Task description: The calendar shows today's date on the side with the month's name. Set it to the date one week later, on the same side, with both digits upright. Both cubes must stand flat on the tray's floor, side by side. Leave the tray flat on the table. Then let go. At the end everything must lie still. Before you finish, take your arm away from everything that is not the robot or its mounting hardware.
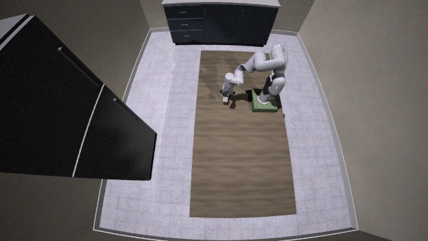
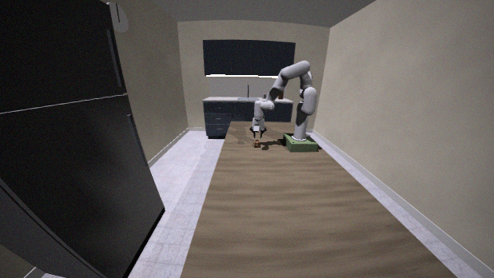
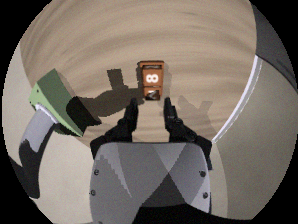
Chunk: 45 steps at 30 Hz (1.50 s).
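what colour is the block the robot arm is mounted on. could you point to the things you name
Green [image 1: 264, 109] [image 2: 303, 147] [image 3: 52, 92]; the top view shows it best.

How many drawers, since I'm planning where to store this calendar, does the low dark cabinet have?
3, stacked at its left end: the top drawer, the middle drawer and the bottom drawer. None seems hidden.

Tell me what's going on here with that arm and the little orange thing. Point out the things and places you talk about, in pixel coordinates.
The arm [image 1: 260, 61] [image 2: 295, 70] is working on a small calendar that has to be set one week ahead. Its gripper [image 1: 226, 97] [image 2: 257, 137] [image 3: 150, 104] is partly open, fingers pointing down, with nothing between them. The calendar [image 1: 225, 102] [image 2: 256, 144] [image 3: 151, 78] sits on the table [image 1: 242, 156] [image 2: 296, 200] [image 3: 200, 35] just beyond the fingertips, an 8 showing on one cube. The other digit is too shadowed to read.
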Available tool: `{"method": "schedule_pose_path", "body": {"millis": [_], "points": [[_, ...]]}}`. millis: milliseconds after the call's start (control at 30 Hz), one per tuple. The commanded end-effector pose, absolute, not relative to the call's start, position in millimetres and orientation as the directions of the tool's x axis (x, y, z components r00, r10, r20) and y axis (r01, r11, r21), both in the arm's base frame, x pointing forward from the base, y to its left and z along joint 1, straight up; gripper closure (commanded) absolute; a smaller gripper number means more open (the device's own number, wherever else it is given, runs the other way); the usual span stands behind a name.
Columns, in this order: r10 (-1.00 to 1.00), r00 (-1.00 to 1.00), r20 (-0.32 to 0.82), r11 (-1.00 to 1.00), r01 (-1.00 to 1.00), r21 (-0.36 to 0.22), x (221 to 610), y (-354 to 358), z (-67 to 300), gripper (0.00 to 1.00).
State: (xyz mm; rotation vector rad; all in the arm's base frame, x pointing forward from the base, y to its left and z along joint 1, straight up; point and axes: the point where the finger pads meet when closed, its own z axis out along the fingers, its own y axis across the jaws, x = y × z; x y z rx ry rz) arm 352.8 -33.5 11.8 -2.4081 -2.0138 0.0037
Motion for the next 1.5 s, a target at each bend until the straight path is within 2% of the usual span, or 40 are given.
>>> {"method": "schedule_pose_path", "body": {"millis": [0,533,1467], "points": [[0.984,0.177,0.0,-0.177,0.984,0.0,355,-34,7,0.53],[0.984,0.177,0.0,-0.177,0.984,0.0,355,-34,-7,0.53],[0.984,0.177,0.0,-0.177,0.984,0.0,355,-34,-8,0.53]]}}
